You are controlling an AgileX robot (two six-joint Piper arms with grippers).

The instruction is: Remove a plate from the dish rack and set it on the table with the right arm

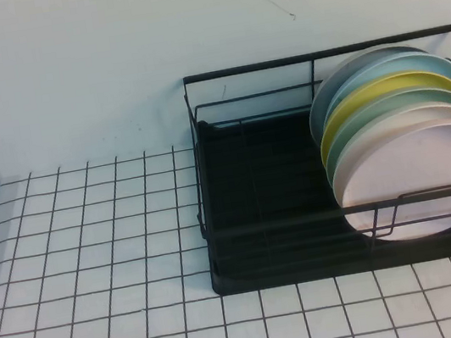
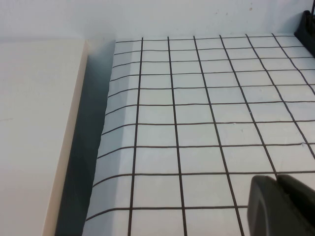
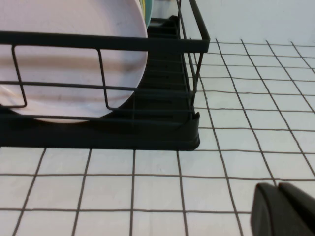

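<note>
White gridded table [image 1: 95,267] bears dish rack [image 1: 259,215]; plate [image 1: 420,177] upright on edge, facing front; both end effectors' openings unclear.

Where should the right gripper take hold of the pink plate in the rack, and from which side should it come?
Probably the top rim of the pink plate, from above. It stands on edge, frontmost in the dish rack, and the front wires cross its lower half. The right gripper is low over the table before the rack, the left gripper far from it; neither holds anything.

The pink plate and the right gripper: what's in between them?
In the right wrist view, the dish rack's black front wires stand before the pink plate, then bare table reaches the right gripper. The left gripper hangs elsewhere.
</note>
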